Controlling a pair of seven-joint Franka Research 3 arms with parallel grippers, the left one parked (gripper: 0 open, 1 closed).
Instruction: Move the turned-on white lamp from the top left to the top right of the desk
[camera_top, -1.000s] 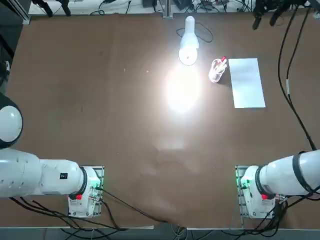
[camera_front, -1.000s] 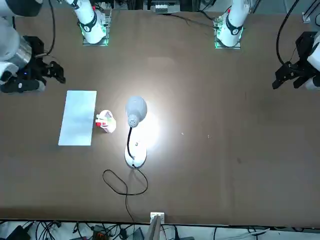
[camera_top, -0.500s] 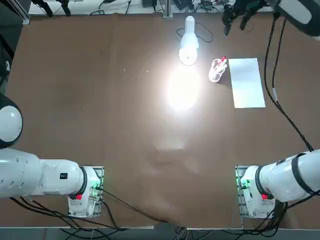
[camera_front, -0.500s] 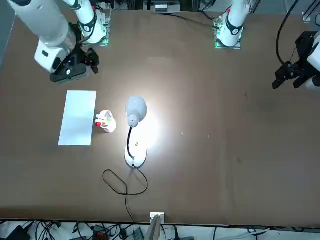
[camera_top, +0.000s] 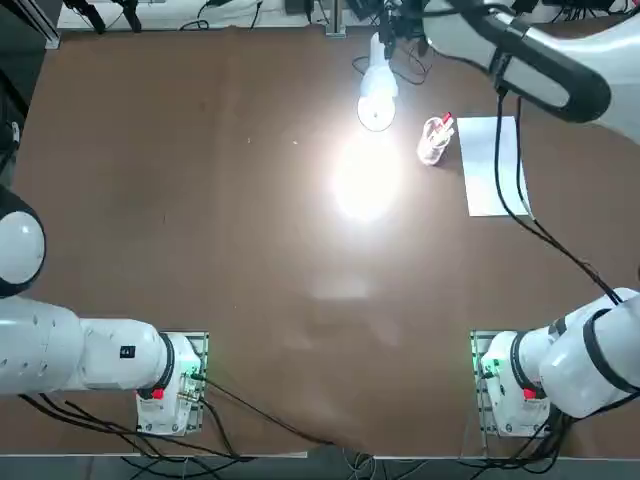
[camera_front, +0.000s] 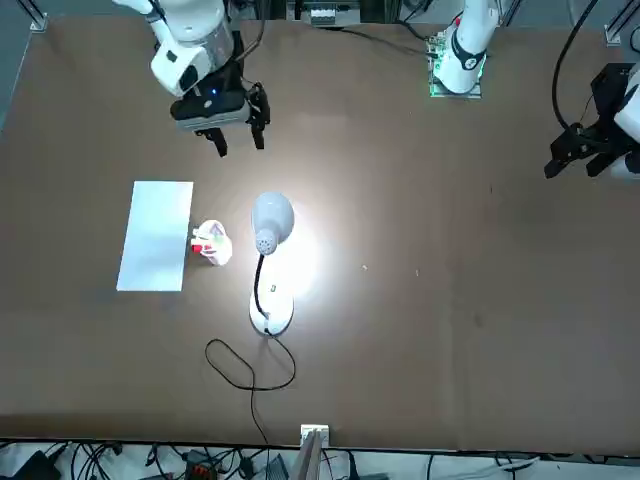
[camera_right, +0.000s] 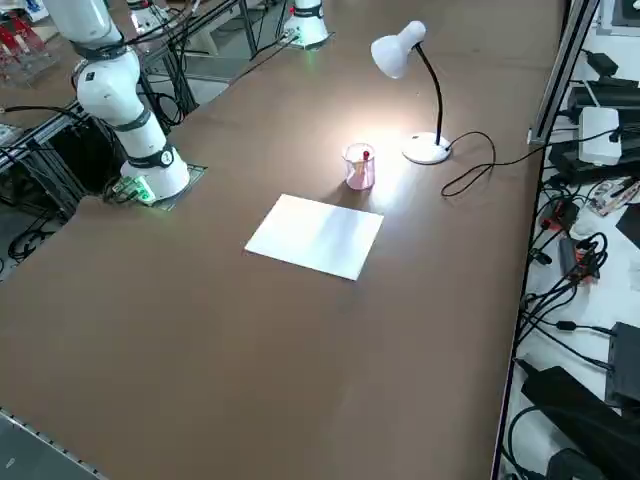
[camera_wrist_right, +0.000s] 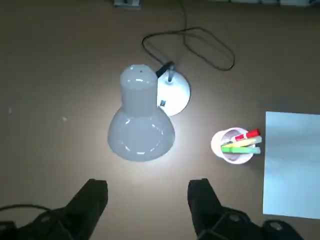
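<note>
The right gripper (camera_front: 236, 128) hangs in the air with its fingers spread apart, holding nothing. The lit lamp (camera_wrist_right: 141, 120) stands on the desk (camera_top: 200, 220) below it, untouched, beside a pen cup (camera_wrist_right: 232, 145).

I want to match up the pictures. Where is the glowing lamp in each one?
Top view: lamp at top middle.
Front view: lamp left of middle.
Right side view: lamp at top, right of middle.
Right wrist view: lamp beyond the open right gripper.
Shared landmark: pen cup beside it.
</note>
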